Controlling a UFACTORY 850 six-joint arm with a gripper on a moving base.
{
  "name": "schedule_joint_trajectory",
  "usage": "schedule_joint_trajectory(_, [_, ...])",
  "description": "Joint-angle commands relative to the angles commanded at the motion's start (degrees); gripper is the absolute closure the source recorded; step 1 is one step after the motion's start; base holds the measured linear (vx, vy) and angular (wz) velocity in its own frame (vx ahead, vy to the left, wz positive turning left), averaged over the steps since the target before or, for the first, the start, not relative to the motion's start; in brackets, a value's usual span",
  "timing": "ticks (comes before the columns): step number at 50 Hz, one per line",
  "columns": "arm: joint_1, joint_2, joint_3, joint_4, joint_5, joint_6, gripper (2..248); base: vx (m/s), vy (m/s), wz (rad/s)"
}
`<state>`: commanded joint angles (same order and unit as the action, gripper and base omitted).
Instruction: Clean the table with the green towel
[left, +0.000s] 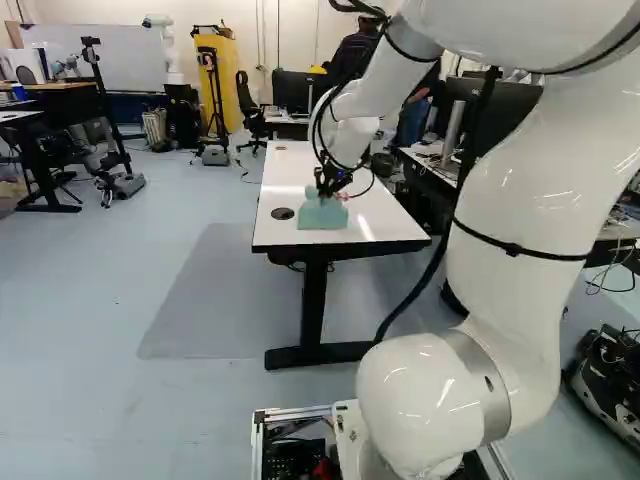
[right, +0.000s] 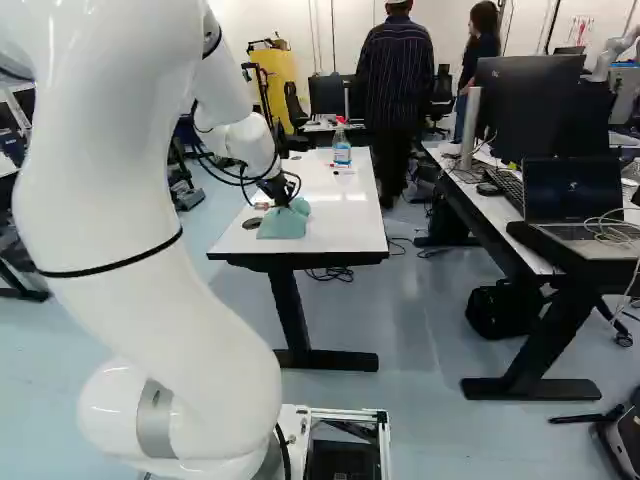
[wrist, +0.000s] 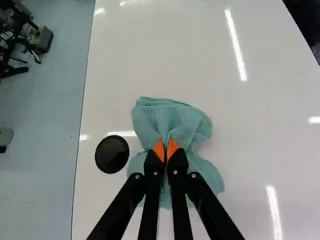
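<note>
The crumpled blue-green cloth towel (wrist: 172, 120) is one soft hue, darker in its folds. The glossy white rectangular tabletop (right: 350, 215) bears brighter white streaks; its round disc (wrist: 112, 154) is black. The black two-fingered gripper (left: 326, 192) has vivid orange pads (wrist: 172, 147). Silver-grey bands and black straps ring the smooth white jointed arm (left: 515, 190).

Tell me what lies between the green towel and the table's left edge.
A round black disc amid white tabletop, seen in the wrist view.

Bright light leaves glare streaks across the tabletop (wrist: 270, 120).
</note>
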<state>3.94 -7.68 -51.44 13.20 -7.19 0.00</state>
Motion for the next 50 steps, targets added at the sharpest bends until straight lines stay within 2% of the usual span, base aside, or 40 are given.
schedule_joint_trajectory(39, [-5.2, 10.1, 10.6, 0.0, 0.0, 0.0, 222, 0.000, 0.000, 0.000])
schedule_joint_trajectory(50, [-6.5, 10.9, 11.4, 0.0, 0.0, 0.0, 222, 0.000, 0.000, 0.000])
